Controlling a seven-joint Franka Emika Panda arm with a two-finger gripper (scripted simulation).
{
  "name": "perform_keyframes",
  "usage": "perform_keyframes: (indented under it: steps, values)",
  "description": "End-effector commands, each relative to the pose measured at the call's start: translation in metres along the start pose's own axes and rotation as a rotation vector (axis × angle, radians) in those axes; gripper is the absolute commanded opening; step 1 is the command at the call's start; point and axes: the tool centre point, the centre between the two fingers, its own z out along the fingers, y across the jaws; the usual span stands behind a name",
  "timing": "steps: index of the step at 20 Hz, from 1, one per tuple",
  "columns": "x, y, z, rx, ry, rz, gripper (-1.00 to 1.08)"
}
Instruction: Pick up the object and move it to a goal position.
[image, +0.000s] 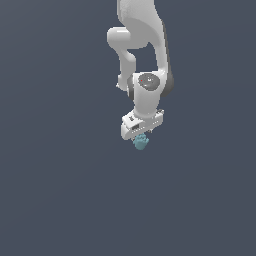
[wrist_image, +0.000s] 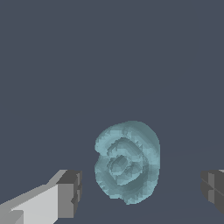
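1. The surface is a flat, uniform slate-grey field that fills both views; no edge, wall or horizon shows in either.
2. The white arm comes down from the top of the exterior view and ends in the end effector, which points down at the surface.
3. The object sits right under the end effector in the exterior view, its teal body showing just below the white hand.
4. In the wrist view the object lies between the two dark finger pads, nearer to the pad with the white finger behind it than to the other pad at the opposite border.
5. The end effector is spread wide: grey surface shows on both sides of the object, and neither pad touches it.
6. Whether the object rests on the surface cannot be told for sure from these views, since no shadow is drawn.
7. The object is pale teal-blue, lumpy and rounded, with ridges curling in rings around a sunken middle, rather like a coiled shell or rosette.
8. It is much smaller than the white hand above it.
9. All around the object and the arm the surface lies bare grey in every direction to the picture borders.
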Motion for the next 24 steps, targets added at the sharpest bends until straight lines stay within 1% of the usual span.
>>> perform_keyframes:
  steps: [1, 6, 11, 12, 24]
  values:
    - [-0.001, -0.001, 0.011, 0.001, -0.001, -0.002, 1.0]
    - [-0.001, -0.001, 0.033, 0.001, -0.001, -0.005, 1.0]
    - [-0.001, -0.001, 0.04, 0.001, -0.001, -0.005, 1.0]
    - [-0.001, -0.001, 0.04, 0.001, -0.001, -0.005, -1.0]
    - [0.0, -0.002, 0.038, 0.0, 0.001, -0.007, -1.0]
